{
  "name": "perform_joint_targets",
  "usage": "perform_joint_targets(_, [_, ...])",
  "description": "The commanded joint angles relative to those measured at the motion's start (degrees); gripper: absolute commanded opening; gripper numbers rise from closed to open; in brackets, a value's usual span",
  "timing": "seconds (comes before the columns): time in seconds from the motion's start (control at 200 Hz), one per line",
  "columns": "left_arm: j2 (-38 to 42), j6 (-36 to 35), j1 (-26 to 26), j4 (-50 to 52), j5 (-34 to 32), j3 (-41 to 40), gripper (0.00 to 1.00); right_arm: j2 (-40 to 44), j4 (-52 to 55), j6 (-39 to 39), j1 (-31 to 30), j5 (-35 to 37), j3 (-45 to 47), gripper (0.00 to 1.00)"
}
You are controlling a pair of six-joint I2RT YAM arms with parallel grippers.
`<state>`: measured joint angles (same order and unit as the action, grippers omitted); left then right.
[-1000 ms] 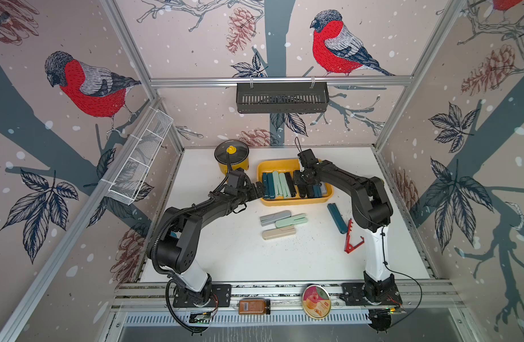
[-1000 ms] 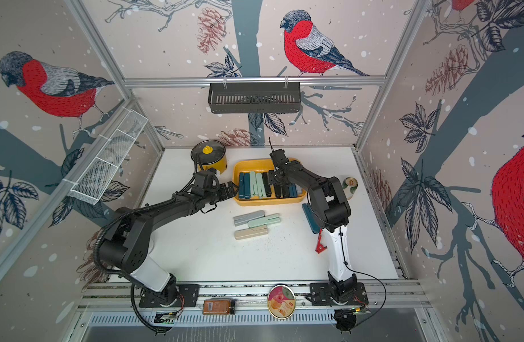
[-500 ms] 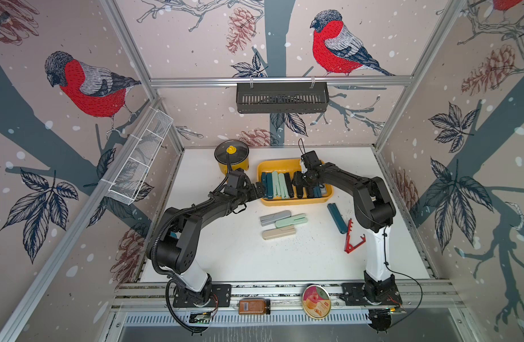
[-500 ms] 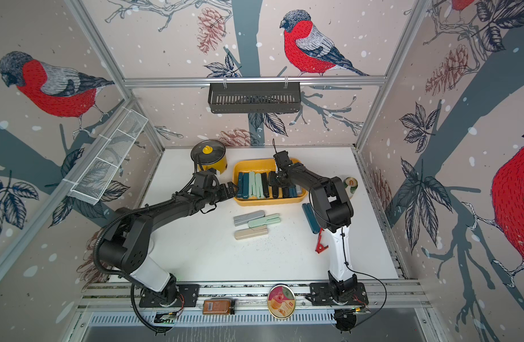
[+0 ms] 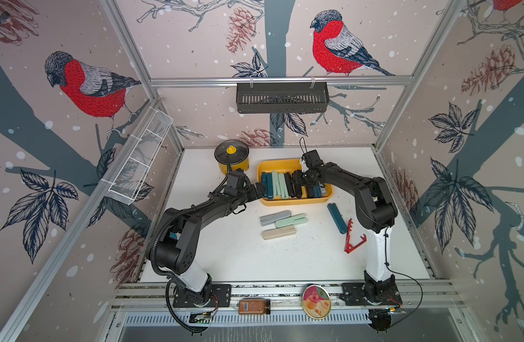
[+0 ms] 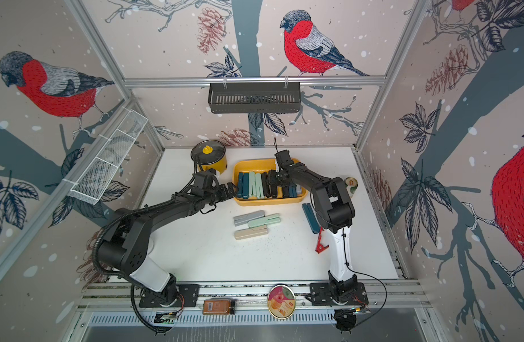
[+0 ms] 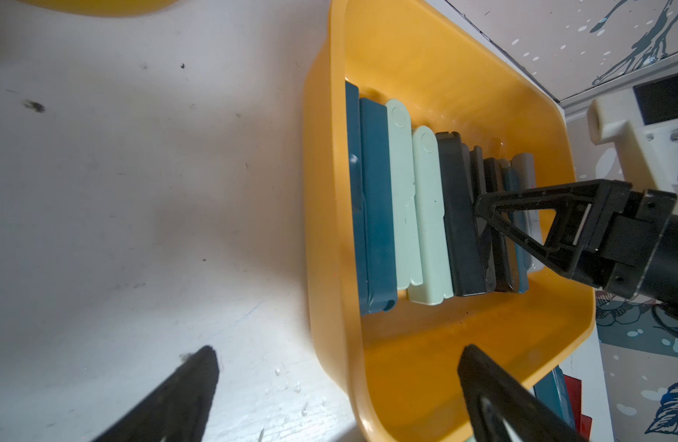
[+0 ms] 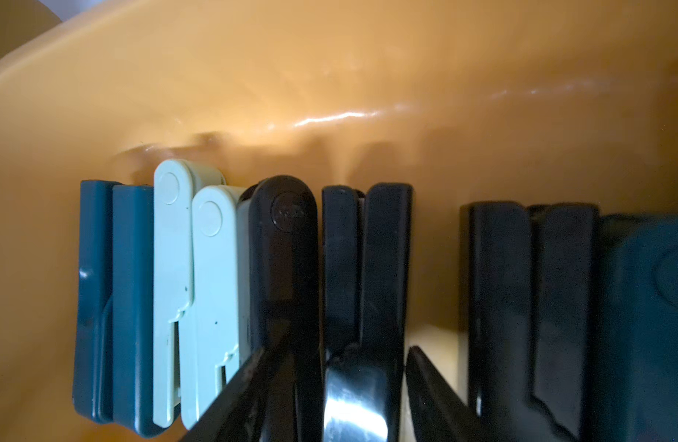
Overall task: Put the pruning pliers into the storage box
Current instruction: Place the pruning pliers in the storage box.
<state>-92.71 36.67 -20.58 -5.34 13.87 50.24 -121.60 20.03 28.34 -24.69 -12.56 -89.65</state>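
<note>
The yellow storage box (image 5: 296,202) (image 6: 269,202) holds a row of teal, mint and black pruning pliers (image 7: 402,199) standing side by side. My right gripper (image 8: 351,344) (image 5: 297,177) reaches down into the box (image 8: 330,76), part open around a black pruning pliers (image 8: 368,268) in the middle of the row. My left gripper (image 7: 337,348) (image 5: 258,189) is open and straddles the box's left wall (image 7: 330,191), one finger over the table and one over the box floor. Grey (image 5: 275,217), mint (image 5: 291,221), beige (image 5: 278,234), teal (image 5: 337,217) and red (image 5: 354,237) pliers lie on the table.
A yellow lidded pot (image 5: 231,160) stands just left of the box. A black slotted basket (image 5: 281,97) hangs on the back wall and a white wire basket (image 5: 139,160) on the left wall. A can (image 6: 351,185) stands behind my right arm. A round tin (image 5: 316,301) and a jar (image 5: 253,306) lie on the front rail.
The right wrist has edged very slightly along the row in the box. The left arm has stayed still.
</note>
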Motion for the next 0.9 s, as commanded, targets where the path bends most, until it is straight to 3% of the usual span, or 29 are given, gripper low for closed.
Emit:
perform_joint_targets(0.0, [0.33, 0.07, 0.1, -1.42, 0.11, 0.03, 0.98, -0.1, -0.72, 0.38, 0.19, -0.63, -0.26, 0.59])
perform_joint_targets(0.51, [0.11, 0.17, 0.1, -1.48, 0.11, 0.02, 0.98, 1.65, -1.13, 0.61, 0.67, 0.15, 0.73, 0.59])
perform_joint_targets(0.895, [0.14, 0.41, 0.1, -1.91, 0.46, 0.0, 0.98, 0.06, -1.97, 0.64, 0.08, -2.83, -0.16, 0.7])
